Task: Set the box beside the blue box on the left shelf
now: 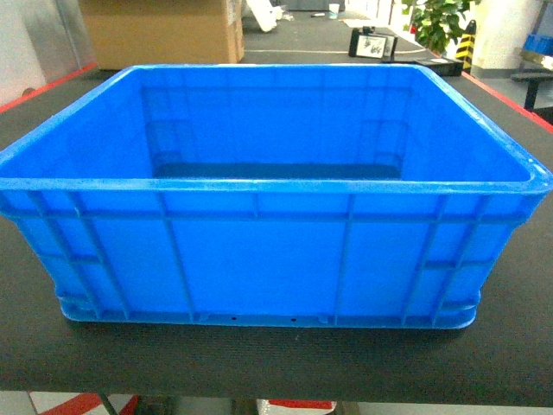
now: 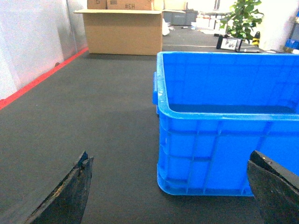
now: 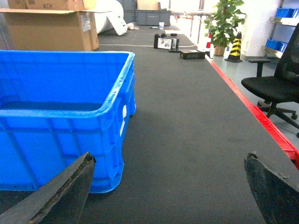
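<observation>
Sitting square on a dark ribbed mat, the box fills most of the head view, its long ribbed wall facing the camera and its thick rolled rim running all the way round; the smooth floor inside shows only as a darker band beyond the near wall. Neither arm appears in the head view. The left gripper shows in its own wrist view as two dark, worn fingertips at the bottom corners, spread wide apart and holding nothing; it hangs low just short of the box's near left corner, with one fingertip out over bare mat and the other in front of the box's near wall. The right gripper mirrors this at the box's near right corner, its fingers likewise parted wide and empty, one in front of the blue wall and the other over open mat. Neither gripper can be seen touching the box. Behind the box, an open cardboard carton stands at the far left of the mat, and beyond the box's far right corner are a potted plant and a yellow-and-black striped cone. To the right of the box, past the mat's red edge strip, stands a black office chair.
</observation>
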You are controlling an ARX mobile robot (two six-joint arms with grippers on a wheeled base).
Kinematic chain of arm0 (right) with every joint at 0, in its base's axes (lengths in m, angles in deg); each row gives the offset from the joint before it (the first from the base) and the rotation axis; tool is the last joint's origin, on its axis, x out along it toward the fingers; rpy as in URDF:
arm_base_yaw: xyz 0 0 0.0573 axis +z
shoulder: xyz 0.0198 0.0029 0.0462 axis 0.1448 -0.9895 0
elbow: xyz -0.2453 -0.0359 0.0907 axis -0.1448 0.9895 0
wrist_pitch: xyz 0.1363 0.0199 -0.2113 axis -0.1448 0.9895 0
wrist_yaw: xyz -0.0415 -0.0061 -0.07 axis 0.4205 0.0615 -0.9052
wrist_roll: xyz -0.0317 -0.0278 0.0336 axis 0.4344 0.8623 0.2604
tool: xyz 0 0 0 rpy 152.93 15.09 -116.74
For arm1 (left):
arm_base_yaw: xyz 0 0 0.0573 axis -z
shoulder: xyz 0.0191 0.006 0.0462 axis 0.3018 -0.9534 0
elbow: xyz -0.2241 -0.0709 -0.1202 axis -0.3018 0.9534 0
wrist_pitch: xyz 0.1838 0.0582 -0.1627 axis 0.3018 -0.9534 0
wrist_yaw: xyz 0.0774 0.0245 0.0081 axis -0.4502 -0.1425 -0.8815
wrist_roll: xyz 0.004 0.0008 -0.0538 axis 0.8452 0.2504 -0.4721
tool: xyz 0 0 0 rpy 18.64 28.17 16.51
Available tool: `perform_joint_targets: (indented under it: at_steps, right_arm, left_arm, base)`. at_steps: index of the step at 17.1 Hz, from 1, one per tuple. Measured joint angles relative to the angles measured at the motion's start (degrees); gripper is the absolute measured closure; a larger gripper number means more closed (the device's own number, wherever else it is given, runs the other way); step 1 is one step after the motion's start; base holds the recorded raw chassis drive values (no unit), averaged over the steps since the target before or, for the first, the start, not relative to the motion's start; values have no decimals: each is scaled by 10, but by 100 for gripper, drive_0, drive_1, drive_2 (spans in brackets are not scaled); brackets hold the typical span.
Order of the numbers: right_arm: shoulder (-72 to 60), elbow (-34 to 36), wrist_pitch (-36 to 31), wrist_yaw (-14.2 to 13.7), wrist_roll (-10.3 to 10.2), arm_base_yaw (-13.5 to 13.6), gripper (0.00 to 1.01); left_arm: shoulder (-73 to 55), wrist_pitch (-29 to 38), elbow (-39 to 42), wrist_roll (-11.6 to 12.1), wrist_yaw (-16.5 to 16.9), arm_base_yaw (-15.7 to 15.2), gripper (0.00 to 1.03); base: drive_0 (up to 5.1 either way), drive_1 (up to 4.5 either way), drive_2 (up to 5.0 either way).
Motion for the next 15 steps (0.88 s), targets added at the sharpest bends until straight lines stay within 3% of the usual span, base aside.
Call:
perform_joint_targets:
  at_steps: [15]
  right_arm:
    - [0,0,0,0,0,0,3]
  left_arm:
    - [0,0,0,0,0,0,5]
  base:
    - [0,0,0]
